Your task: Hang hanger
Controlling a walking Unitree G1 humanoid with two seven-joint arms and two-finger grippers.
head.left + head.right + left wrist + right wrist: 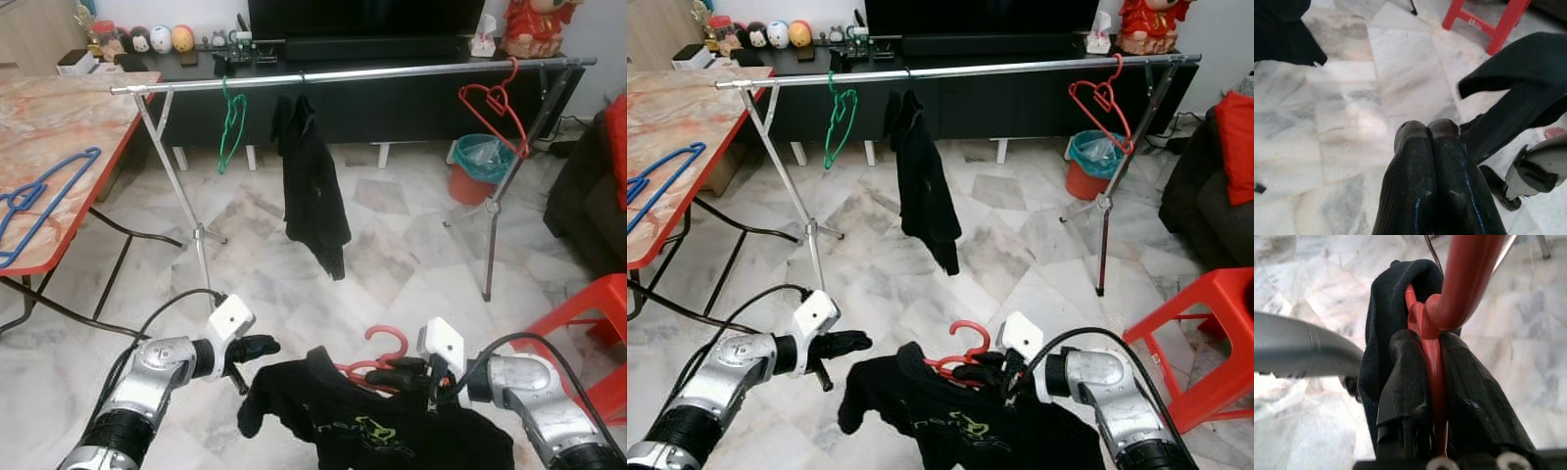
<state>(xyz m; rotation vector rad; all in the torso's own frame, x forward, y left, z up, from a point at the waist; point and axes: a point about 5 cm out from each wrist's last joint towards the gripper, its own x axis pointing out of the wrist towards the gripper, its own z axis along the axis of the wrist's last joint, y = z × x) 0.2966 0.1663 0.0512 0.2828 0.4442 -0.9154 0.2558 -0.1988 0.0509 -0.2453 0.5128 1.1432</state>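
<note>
Two pincers work low: the right pincer (1435, 382) clamps the red hanger (384, 354) by its neck so the black shirt (372, 421) drapes free for the rail (353, 73), while the left pincer (1427, 132), closed and empty, waits beside.

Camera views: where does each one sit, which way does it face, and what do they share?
Left eye and right eye views: on the head, facing forward and down at the clothes rail; both silver arms show.
Left wrist view: along the shut left gripper, toward marble floor.
Right wrist view: along the right gripper, clamped on the red hanger.
Shared: the black T-shirt on that hanger appears in all four.
</note>
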